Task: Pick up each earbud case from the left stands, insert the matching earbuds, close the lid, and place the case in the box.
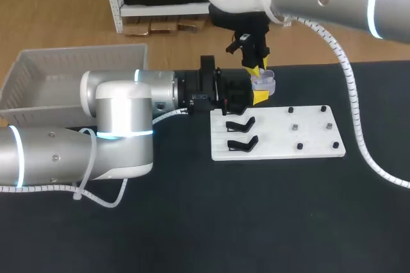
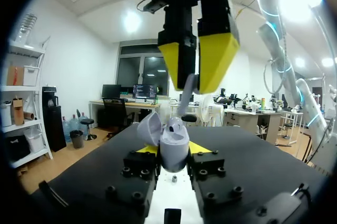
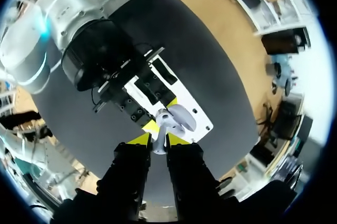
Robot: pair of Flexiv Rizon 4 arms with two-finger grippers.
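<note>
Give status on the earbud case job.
Done: one case is off the stands, lid open, clamped in the left gripper. In hand: the right gripper holds an earbud at the case's mouth. Left: seat it, close the lid, put the case in the box.

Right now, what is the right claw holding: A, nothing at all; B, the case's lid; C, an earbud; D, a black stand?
C: the right claw pinches a pale earbud by its stem, right at the open case gripped in the left claw.
</note>
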